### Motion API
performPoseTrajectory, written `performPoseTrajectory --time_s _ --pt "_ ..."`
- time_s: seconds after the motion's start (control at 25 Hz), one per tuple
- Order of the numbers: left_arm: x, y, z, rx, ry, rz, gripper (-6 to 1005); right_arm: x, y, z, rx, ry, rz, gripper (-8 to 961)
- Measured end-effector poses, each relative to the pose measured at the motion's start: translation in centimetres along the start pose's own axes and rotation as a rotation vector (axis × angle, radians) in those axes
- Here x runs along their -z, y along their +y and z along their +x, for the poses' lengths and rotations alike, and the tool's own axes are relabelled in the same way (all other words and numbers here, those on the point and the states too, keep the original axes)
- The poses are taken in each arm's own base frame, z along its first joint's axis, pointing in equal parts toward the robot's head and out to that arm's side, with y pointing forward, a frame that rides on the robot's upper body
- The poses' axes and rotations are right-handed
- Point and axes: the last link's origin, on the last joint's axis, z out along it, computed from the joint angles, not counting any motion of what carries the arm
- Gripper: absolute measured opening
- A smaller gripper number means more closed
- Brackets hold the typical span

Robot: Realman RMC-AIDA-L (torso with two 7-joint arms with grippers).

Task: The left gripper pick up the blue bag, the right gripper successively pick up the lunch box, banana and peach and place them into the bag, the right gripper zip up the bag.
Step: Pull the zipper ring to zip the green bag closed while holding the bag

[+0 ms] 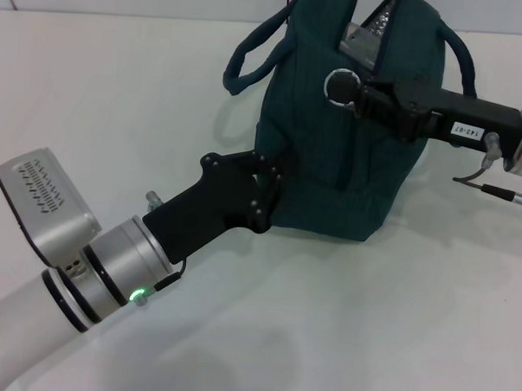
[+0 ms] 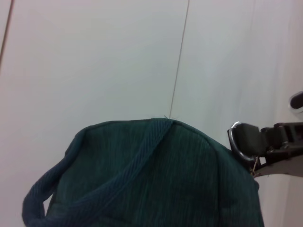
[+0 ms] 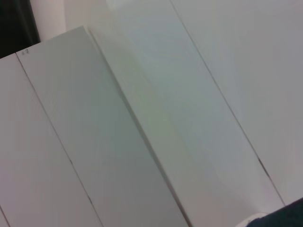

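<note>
**Bag packed, zip in hand**

The white counter [image 1: 92, 93] carries the blue bag [image 1: 331, 173], which stands upright near the far middle, its top partly open with something pale and silvery showing in the gap. It is soft corded cloth and will sag and shift under a pull, so by my reading it needs bracing at the side while the zip is drawn; the two looped handles would be the other place to take hold.

The left claw [image 1: 259, 191] is clenched on the bag's near side panel, pinching the cloth. The right claw [image 1: 356, 94] reaches in from the right at the bag's top, beside a metal ring [image 1: 342, 85]; whether it is released or clenched I cannot tell.

A small label on the right claw's body reads roughly "T43-07", upside down.
</note>
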Motion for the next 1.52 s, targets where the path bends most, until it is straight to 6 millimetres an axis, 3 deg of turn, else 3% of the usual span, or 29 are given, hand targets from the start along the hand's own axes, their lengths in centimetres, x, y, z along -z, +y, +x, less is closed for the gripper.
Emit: performPoseTrajectory --time_s 0.56,0.88,1.2,1.52 --pt "2.3 -0.1 -0.4 0.005 0.014 0.033 30 0.3 -0.9 -0.2 0.009 -0.002 0.063 10" --pt "2.5 -0.6 0.0 0.114 0.03 0.043 29 -0.2 -0.7 -0.7 0.024 0.007 0.036 10" --pt "2.7 -1.5 0.6 0.135 0.032 0.02 423 -1.7 -0.2 -1.4 0.02 0.061 -0.02 10" --pt "2.8 -3.0 0.8 0.133 -0.019 0.027 574 -3.5 0.2 -2.2 0.017 0.094 -0.069 10"
